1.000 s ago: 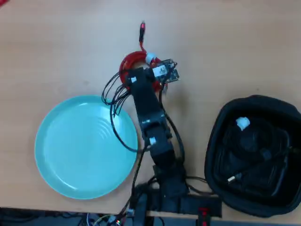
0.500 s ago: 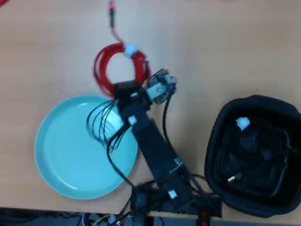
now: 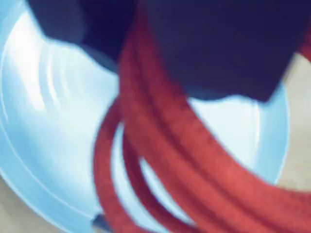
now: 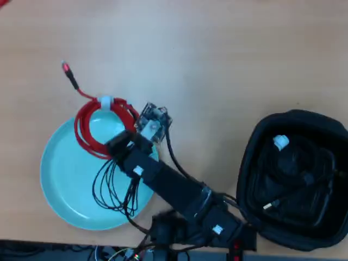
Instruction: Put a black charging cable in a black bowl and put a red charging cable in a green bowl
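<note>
Hanging from your jaws, the red charging cable sat over the upper part of the green bowl in the overhead view, its white tie at the rim and its red-tipped plug out over the wooden surface. The jaws were clamped on the ring's lower right. Your wrist view showed blurred red loops over the bowl's glossy floor. Well to the right, the black charging cable lay inside the black bowl.
</note>
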`<state>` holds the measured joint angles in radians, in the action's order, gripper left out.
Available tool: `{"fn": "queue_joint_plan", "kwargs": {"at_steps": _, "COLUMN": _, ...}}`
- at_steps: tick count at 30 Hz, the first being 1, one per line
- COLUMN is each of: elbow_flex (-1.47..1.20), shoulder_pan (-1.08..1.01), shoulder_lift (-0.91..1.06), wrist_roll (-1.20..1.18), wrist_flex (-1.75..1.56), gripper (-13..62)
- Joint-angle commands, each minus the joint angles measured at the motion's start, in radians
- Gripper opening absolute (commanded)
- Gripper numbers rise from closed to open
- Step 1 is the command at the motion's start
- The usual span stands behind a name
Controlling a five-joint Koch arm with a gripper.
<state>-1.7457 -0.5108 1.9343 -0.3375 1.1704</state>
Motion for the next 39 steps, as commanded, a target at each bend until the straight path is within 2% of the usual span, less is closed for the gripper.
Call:
{"fn": "queue_joint_plan", "kwargs": {"at_steps": 1, "elbow_flex": 0.032, "shoulder_pan": 0.046, "shoulder_lift": 0.049, "wrist_roll": -0.021, "wrist_flex": -0.196, "gripper": -6.2}}
{"fn": "queue_joint_plan", "kwargs": {"at_steps": 20, "elbow_flex": -0.147, "shoulder_pan": 0.327, "shoulder_lift": 0.037, "wrist_roll": -0.021, "wrist_flex": -0.305, "gripper": -6.2}}
{"fn": "queue_joint_plan", "kwargs": {"at_steps": 26, "elbow_flex": -0.212, "shoulder_pan": 0.36, "shoulder_lift": -0.106, "wrist_roll": -0.023, "wrist_flex": -0.373, "gripper": -6.2}}
{"fn": "queue_joint_plan", "kwargs": {"at_steps": 31, "elbow_flex": -0.224, "shoulder_pan": 0.365, "shoulder_lift": -0.121, "wrist_roll": -0.025, "wrist_flex": -0.387, "gripper": -4.0}}
{"fn": "queue_joint_plan", "kwargs": {"at_steps": 33, "elbow_flex": -0.221, "shoulder_pan": 0.365, "shoulder_lift": -0.12, "wrist_roll": -0.023, "wrist_flex": -0.396, "gripper": -0.3}}
{"fn": "queue_joint_plan", "kwargs": {"at_steps": 35, "elbow_flex": -0.221, "shoulder_pan": 0.365, "shoulder_lift": -0.12, "wrist_roll": -0.023, "wrist_flex": -0.399, "gripper": 7.3}}
{"fn": "queue_joint_plan", "kwargs": {"at_steps": 39, "elbow_flex": -0.229, "shoulder_pan": 0.367, "shoulder_lift": -0.12, "wrist_roll": -0.026, "wrist_flex": -0.399, "gripper": 33.7}}
